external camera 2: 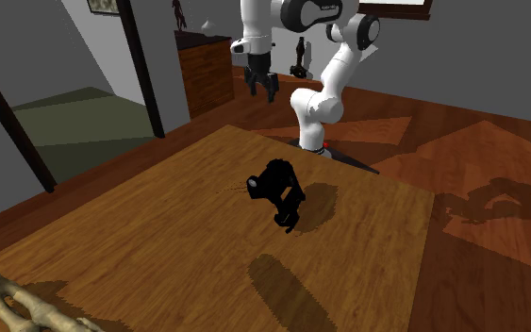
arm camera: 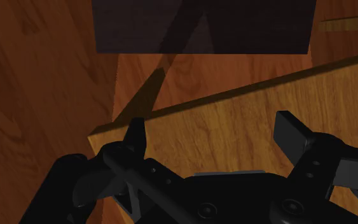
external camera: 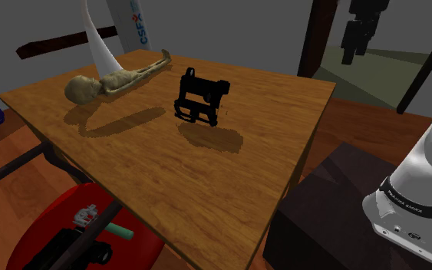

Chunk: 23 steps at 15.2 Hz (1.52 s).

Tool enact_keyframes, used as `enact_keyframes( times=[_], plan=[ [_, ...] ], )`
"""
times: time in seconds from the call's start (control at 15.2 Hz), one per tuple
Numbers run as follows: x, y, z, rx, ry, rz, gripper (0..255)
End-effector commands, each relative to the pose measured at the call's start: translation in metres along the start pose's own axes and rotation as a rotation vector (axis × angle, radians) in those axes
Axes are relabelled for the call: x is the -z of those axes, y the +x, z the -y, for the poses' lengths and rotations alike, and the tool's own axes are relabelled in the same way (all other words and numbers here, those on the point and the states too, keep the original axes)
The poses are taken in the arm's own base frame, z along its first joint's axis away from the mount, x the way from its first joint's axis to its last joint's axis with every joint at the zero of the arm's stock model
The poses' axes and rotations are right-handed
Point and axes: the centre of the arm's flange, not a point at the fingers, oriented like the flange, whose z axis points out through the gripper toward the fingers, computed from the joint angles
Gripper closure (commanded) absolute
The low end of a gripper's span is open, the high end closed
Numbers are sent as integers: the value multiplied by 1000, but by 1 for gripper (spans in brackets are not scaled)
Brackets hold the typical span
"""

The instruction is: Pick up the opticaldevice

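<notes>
**Jaws spread and empty, pickup not begun**

Your fingers [arm camera: 135, 135] stand well apart in the wrist view with nothing between them, so count the gripper [external camera 2: 262, 88] as released. Take the scene from the biggest thing down. The wooden table [external camera: 229, 199] carries everything that matters. Your arm [external camera 2: 334, 71] rises from the stand [external camera: 329, 222] beside the table's edge. Its hand hangs high in the air near that edge, well apart from the load. Toward the shoulder view's upper left lies a pale, bony figure [external camera: 118, 79]. Nearer the table's middle sits the opticaldevice [external camera: 201, 98], a small black boxy instrument resting on the wood, apart from the figure. I judge that nothing of the task is done: no approach, no contact, no lift. You have yet to carry the hand over the device, lower it, close on the body and raise it.
</notes>
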Motion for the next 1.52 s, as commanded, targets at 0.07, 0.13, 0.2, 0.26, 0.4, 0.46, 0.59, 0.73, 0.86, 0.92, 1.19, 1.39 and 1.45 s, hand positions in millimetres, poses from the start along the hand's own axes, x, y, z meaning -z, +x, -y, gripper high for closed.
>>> enact_keyframes(
  times=[0.07,0.13,0.2,0.26,0.4,0.46,0.59,0.73,0.86,0.92,1.19,1.39,1.45],
  plan=[
    [0,10,7,22,4,0,0],
    [1,21,15,45,8,-1,0],
    [1,31,23,67,12,-1,0],
    [1,41,31,90,16,-1,0],
    [2,60,48,135,24,-2,0],
    [3,69,56,157,28,-2,0],
    [4,88,74,202,36,-3,0],
    [5,105,93,247,44,-3,0],
    [7,121,113,292,53,-4,0],
    [8,129,123,314,57,-4,0],
    [11,158,165,404,73,-5,0],
    [15,178,198,471,85,-6,0],
    [16,184,209,494,89,-6,0]
  ],
)
